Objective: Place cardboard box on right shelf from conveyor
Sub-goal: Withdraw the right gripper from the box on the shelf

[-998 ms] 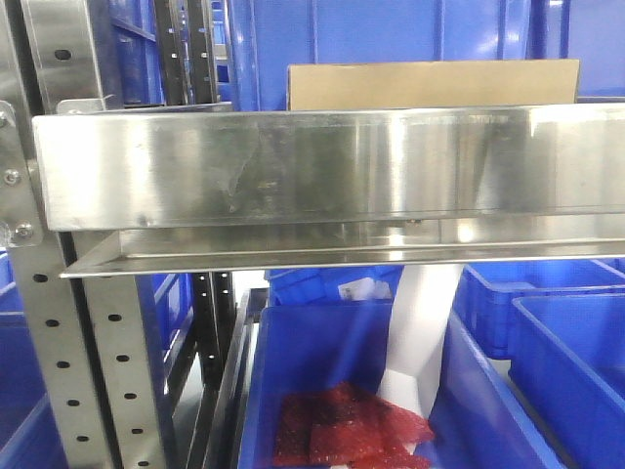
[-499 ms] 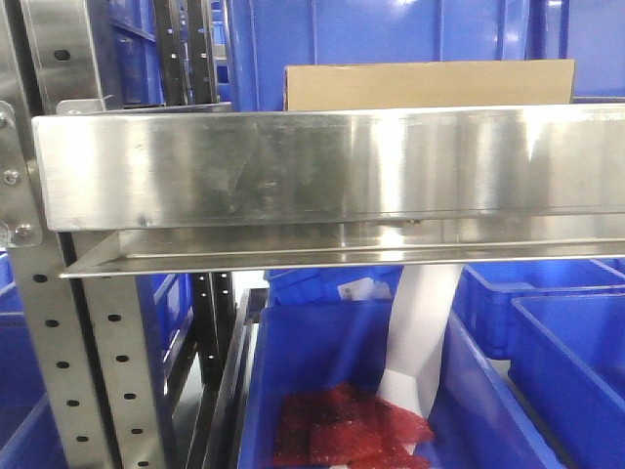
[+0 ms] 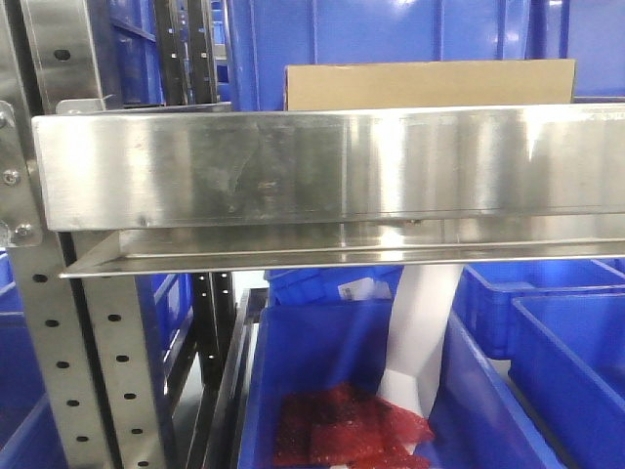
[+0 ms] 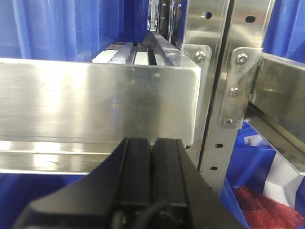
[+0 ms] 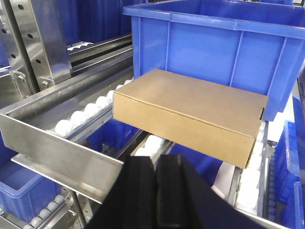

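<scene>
A: What is the right tool [image 5: 155, 164] doing?

B: Its two black fingers are pressed together with nothing between them. It sits just in front of the cardboard box [image 5: 190, 114], apart from it.

A: And the left tool [image 4: 151, 145]?

B: Closed too, fingers [image 4: 136, 162] side by side, holding nothing. It points at the brushed steel front lip [image 4: 95, 102] of a shelf, close to it; whether it touches I cannot tell.

A: Where is the box, then?

B: Lying flat on the white rollers [image 5: 88, 112] of the right shelf [image 5: 57, 148], behind the shelf's steel lip. Its far side is just in front of a big blue bin [image 5: 224, 47]; contact there I cannot judge. A small nick shows on its right edge.

A: Does the front camera show it?

B: Only its top strip [image 3: 430, 84], above the shiny steel lip [image 3: 322, 166]. A perforated grey upright [image 3: 59, 342] stands at the left. Below, a lower blue bin [image 3: 322, 371] holds red packets [image 3: 342, 425] and a white sheet [image 3: 420, 332].
</scene>
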{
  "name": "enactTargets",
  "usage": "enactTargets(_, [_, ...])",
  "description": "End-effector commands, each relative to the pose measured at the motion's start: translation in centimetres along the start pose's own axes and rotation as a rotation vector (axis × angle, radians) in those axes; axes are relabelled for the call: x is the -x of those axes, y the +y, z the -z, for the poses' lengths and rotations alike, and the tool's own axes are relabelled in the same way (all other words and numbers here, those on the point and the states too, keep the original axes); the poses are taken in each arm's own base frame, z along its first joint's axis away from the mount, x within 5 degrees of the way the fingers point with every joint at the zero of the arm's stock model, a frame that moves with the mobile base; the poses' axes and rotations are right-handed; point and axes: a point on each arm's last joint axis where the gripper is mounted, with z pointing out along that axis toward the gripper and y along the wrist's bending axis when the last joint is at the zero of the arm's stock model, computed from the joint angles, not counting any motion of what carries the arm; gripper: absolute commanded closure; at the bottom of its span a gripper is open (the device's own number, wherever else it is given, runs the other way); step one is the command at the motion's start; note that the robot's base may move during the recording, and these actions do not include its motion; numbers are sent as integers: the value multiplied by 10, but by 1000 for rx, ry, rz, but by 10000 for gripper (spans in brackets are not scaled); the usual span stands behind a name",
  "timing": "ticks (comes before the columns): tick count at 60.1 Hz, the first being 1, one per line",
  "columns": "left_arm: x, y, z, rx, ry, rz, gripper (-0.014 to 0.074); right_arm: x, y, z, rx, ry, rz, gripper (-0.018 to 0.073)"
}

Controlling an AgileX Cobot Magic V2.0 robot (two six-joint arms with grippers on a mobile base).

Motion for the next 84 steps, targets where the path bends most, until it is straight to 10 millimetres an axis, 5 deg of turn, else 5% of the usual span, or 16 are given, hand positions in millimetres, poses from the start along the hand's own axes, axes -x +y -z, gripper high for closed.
enactTargets(1, [5, 0, 1, 5, -91, 5, 712, 16, -1, 4, -10, -121, -11, 524])
enactTargets(16, [5, 0, 1, 5, -91, 5, 713, -2, -18, 11, -165, -137, -1, 524])
enactTargets(35, [5, 0, 1, 5, -91, 5, 713, -79, -35, 44, -477, -322, -7, 524])
enactTargets(44, [5, 0, 1, 5, -91, 5, 712, -119, -35, 46, -524, -324, -10, 524])
enactTargets(59, [5, 0, 1, 5, -91, 5, 713, -157, -37, 41, -539, -364, -1, 524])
enactTargets(84, [5, 0, 1, 5, -91, 5, 712, -161, -37, 40, -535, -332, -9, 524])
